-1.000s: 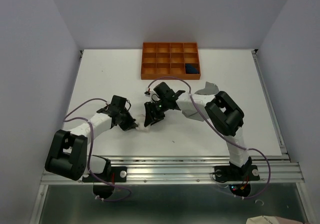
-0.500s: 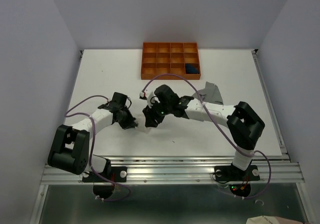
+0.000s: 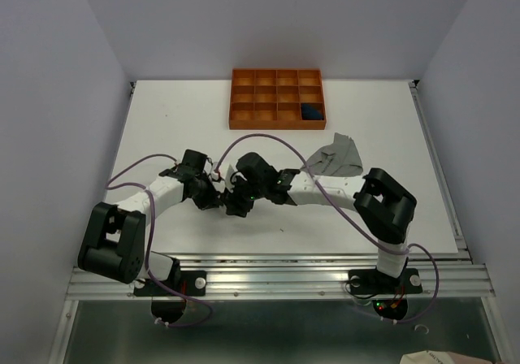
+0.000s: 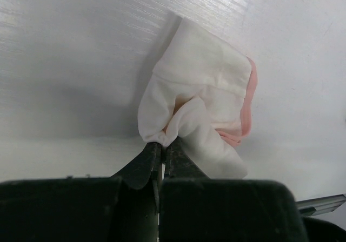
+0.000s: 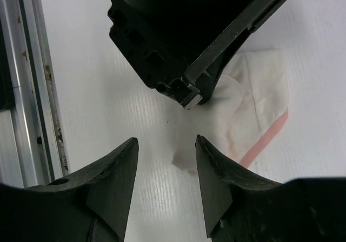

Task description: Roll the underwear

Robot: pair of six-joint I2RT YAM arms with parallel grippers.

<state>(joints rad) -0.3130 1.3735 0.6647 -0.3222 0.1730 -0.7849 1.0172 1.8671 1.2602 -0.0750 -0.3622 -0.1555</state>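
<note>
Your white table (image 3: 162,120) carried the orange tray (image 3: 276,125) at its far side. The grey underwear (image 3: 337,157) lay crumpled right of centre, beside your right arm. The pale pink-white underwear (image 4: 200,101) sat bunched near the front. Your left gripper (image 4: 162,150) pinched its edge, jaws closed on cloth. Your right gripper (image 5: 166,145) hovered just over it, jaws parted, holding nothing. The navy underwear (image 3: 310,111) filled the tray's near-right compartment.

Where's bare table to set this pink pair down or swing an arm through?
Bare: table left of the orange tray, and the far-right corner beyond the grey underwear. Crowded: centre front, where left gripper and right gripper meet at the pink-white underwear.
</note>
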